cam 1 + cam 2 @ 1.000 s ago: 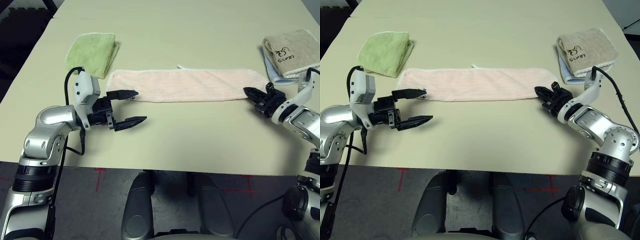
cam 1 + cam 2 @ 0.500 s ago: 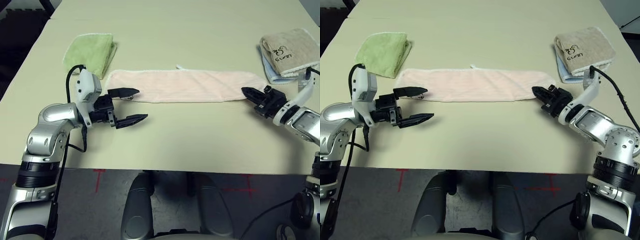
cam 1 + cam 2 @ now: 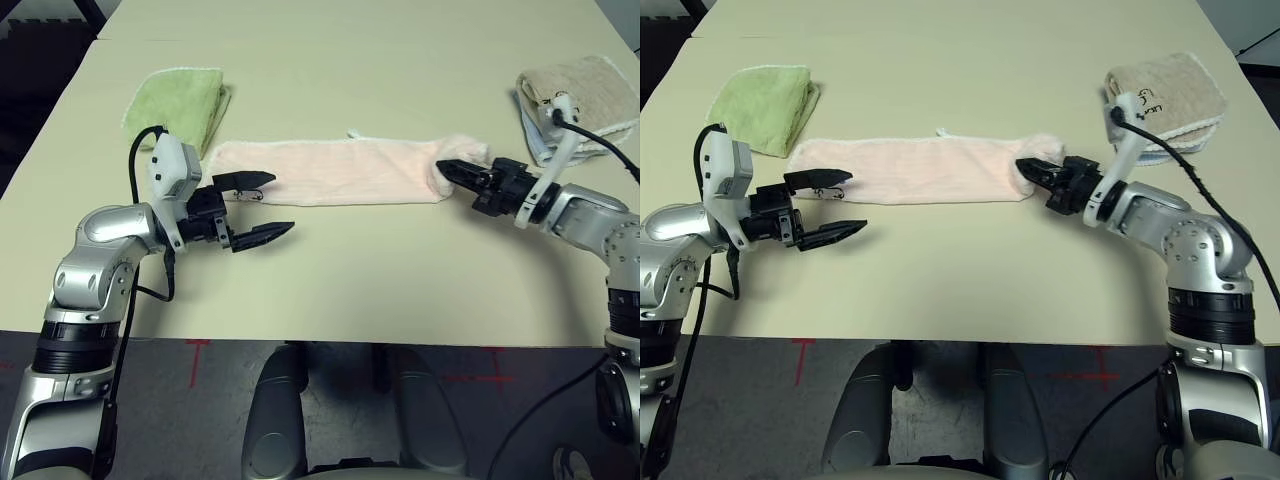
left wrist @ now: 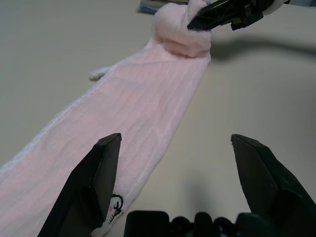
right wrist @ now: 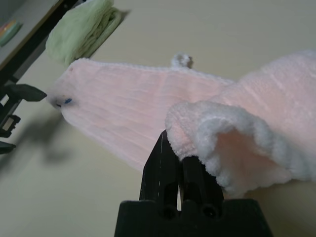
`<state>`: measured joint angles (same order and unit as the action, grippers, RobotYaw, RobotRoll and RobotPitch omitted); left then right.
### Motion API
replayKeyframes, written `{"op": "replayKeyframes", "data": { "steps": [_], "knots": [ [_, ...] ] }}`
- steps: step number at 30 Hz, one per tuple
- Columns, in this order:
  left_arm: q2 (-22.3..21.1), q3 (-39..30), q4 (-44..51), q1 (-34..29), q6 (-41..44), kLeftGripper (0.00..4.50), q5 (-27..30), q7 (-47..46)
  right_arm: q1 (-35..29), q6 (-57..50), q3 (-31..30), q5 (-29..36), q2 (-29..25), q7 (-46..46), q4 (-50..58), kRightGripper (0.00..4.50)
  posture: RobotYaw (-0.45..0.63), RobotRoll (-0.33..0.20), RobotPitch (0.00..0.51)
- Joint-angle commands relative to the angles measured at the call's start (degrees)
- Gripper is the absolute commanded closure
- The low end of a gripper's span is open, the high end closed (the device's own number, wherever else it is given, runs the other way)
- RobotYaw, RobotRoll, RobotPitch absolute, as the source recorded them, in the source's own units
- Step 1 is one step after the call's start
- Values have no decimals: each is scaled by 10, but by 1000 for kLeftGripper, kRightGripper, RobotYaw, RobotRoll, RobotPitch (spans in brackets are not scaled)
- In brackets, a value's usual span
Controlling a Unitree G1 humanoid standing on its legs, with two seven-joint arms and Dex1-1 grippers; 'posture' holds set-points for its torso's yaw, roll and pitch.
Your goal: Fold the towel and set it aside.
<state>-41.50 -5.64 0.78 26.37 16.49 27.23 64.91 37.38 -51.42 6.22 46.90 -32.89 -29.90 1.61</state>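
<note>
- Pink towel (image 3: 340,170) lies as a long strip mid-table, running 9 to 3 o'clock.
- Right gripper (image 3: 452,170) is clenched on the towel's 3 o'clock end, which bunches into a lifted fold; the pinched edge is hidden behind the fingers.
- Left gripper (image 3: 262,205) has jaws released, spread at the 9 o'clock end; upper finger overlaps the corner, contact unclear.
- Embroidered logo (image 4: 116,205) is cut off by a finger.
- Green folded towel (image 3: 182,98) sits at 10 o'clock, beige folded towel (image 3: 585,88) at 2 o'clock.

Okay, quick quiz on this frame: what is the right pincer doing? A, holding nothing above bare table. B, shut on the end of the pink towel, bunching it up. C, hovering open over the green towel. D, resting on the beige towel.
B: the right pincer is shut on the bunched, lifted end of the pink towel, as the right wrist view shows.
</note>
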Motion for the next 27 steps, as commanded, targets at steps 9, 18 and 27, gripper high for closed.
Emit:
{"op": "replayKeyframes", "data": {
  "steps": [9,18,27],
  "knots": [
    [2,4,-6,-3,-16,0,-6,3,103,87,-181,-187,-12,-147,-24,4471,-42,0,253],
    [-2,-4,13,-19,-13,0,-2,-4,139,116,-223,-269,29,-188,-98,4471,-11,0,244],
    [-2,-4,16,-20,-10,0,-3,-9,156,139,-243,-319,60,-222,-115,3938,-10,0,242]
  ]
}}
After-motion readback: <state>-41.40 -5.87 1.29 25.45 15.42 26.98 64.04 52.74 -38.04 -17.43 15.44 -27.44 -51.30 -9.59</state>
